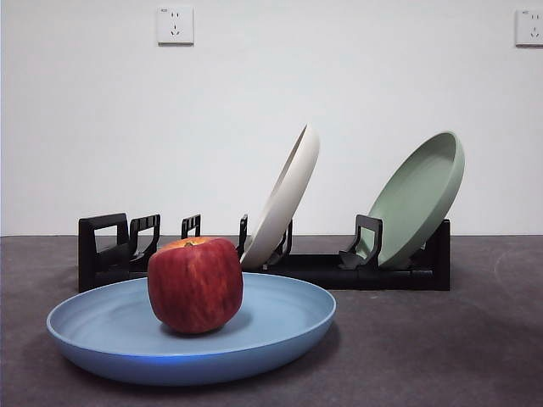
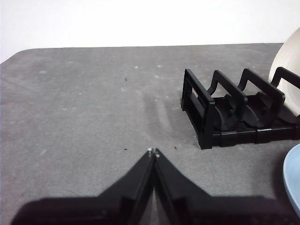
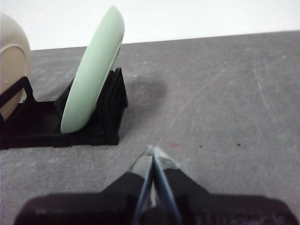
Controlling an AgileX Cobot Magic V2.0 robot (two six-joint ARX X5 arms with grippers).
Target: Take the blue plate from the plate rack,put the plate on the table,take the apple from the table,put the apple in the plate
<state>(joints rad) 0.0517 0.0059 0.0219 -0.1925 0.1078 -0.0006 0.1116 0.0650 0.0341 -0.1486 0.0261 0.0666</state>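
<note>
The blue plate (image 1: 280, 318) lies flat on the dark grey table (image 1: 441, 348) in front of the plate rack (image 1: 339, 270). The dark-red apple (image 1: 195, 284) stands in the plate, near its middle. A sliver of the blue plate's rim shows in the left wrist view (image 2: 293, 178). My left gripper (image 2: 153, 152) is shut and empty above bare table, beside the rack's empty end (image 2: 220, 112). My right gripper (image 3: 153, 151) is shut and empty above bare table, near the rack's other end (image 3: 101, 123). Neither gripper shows in the front view.
A cream-white plate (image 1: 284, 197) and a sage-green plate (image 1: 418, 197) lean in the rack's slots. The green plate (image 3: 93, 70) and the cream plate (image 3: 13, 61) also show in the right wrist view. A white wall with sockets (image 1: 175, 25) stands behind the table.
</note>
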